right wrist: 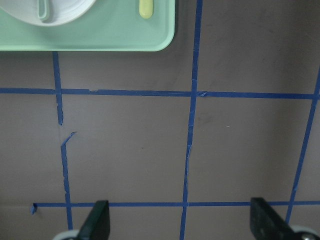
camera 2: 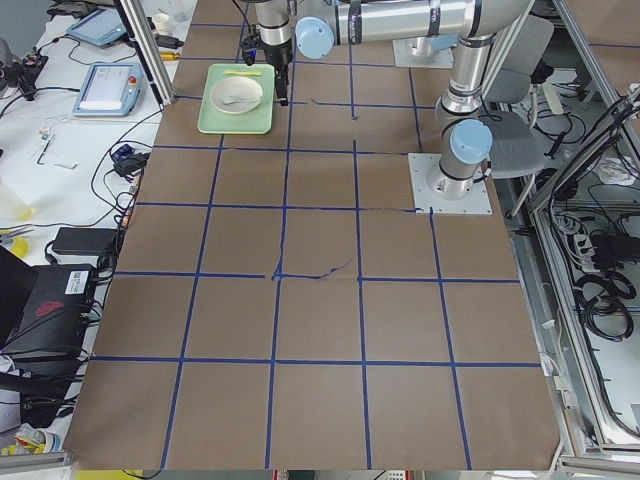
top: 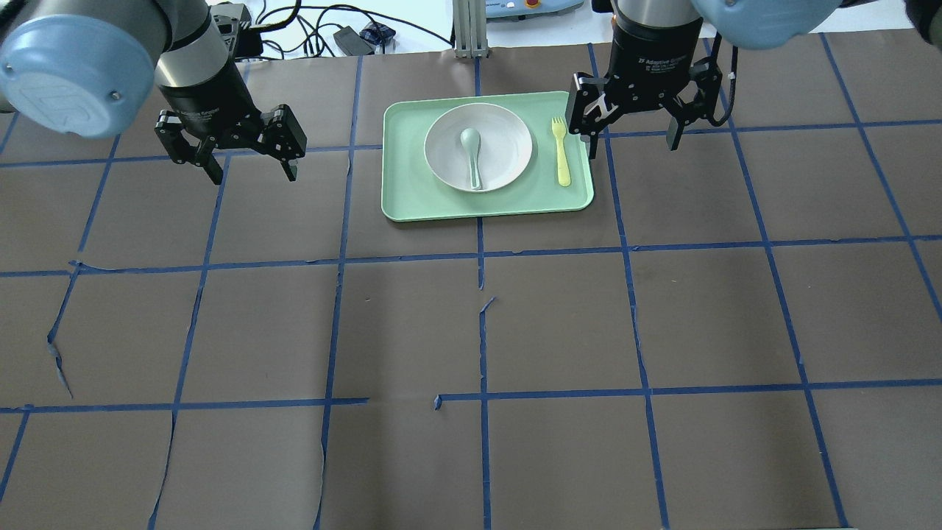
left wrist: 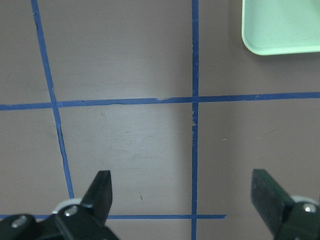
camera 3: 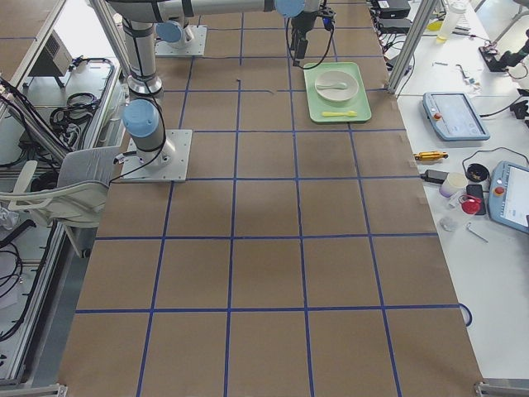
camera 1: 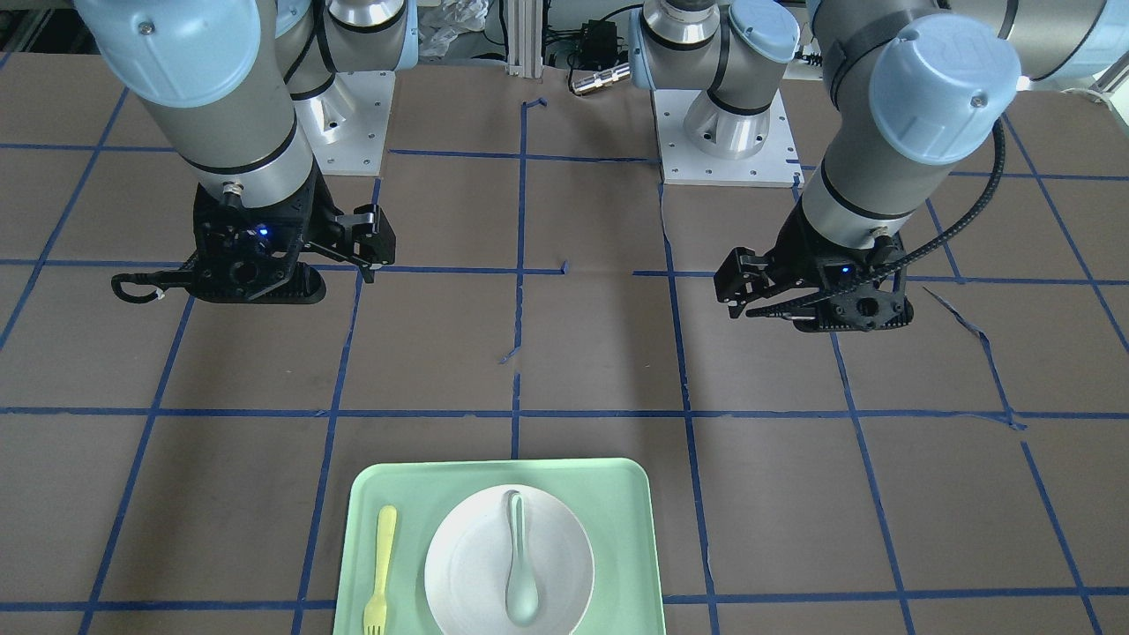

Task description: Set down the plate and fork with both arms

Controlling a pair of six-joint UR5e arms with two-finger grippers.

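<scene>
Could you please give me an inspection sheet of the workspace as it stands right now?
Surface: brown-papered table with a blue tape grid; the tape is torn in places.
Job's things: plate and fork lie on the mint-green tray; the fork is beside the plate, apart from it.
Clutter: a grey-green spoon lies in the plate.
Grippers: left gripper and right gripper are both open and empty, one on either side of the tray.
Cables: a black corrugated cable runs at the left arm's wrist; loose leads lie behind the table.
Surroundings: a tablet-like pendant lies on the side bench.
</scene>
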